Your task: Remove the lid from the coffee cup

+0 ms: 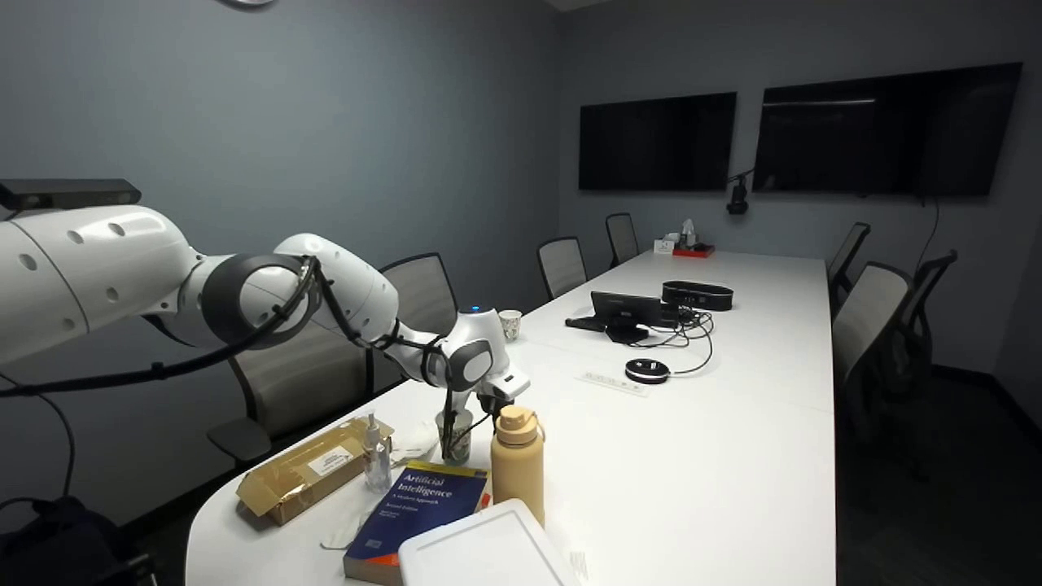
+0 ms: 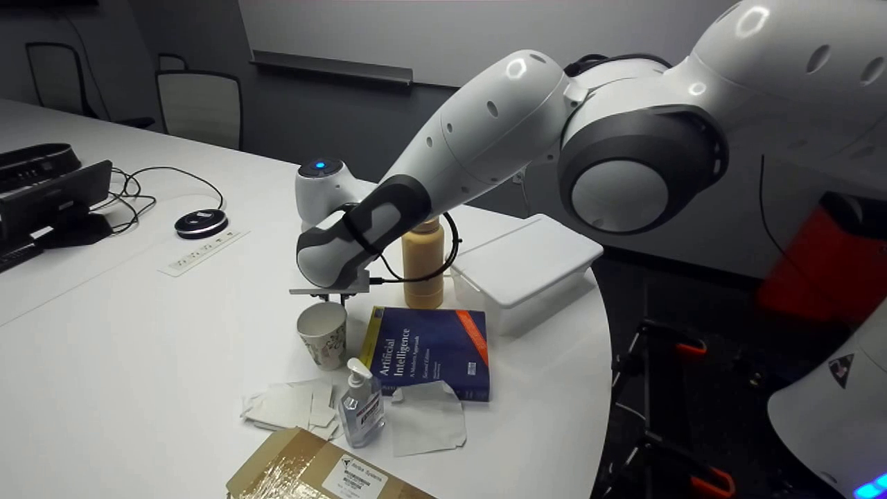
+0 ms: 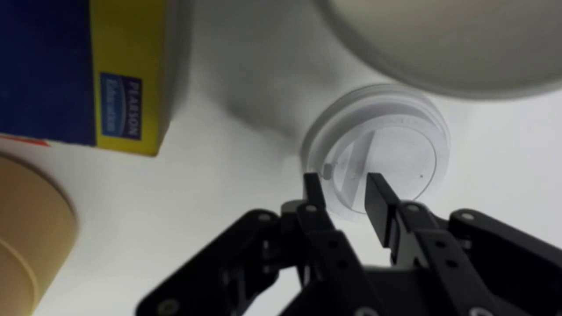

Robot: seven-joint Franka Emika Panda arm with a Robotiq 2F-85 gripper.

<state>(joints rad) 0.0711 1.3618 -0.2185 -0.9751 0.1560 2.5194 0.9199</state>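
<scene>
The white round lid [image 3: 397,153] lies flat beside the cup in the wrist view, apparently on the table. It is hidden in both exterior views. The coffee cup [image 2: 324,337], pale with a leaf print, stands upright with its top open. It also shows in an exterior view [image 1: 457,437], partly behind cables, and its rim fills the top right of the wrist view [image 3: 448,48]. My gripper [image 3: 342,180] points down above the lid's near edge. Its fingers are apart with nothing between them, and contact with the lid cannot be told.
A tan bottle [image 1: 518,472] and a thick blue book [image 2: 429,350] stand close to the gripper. A white lidded bin [image 2: 527,256], a sanitizer bottle [image 2: 362,409], napkins [image 2: 287,405] and a cardboard box [image 1: 313,472] are nearby. Another small cup [image 1: 510,324] stands farther off.
</scene>
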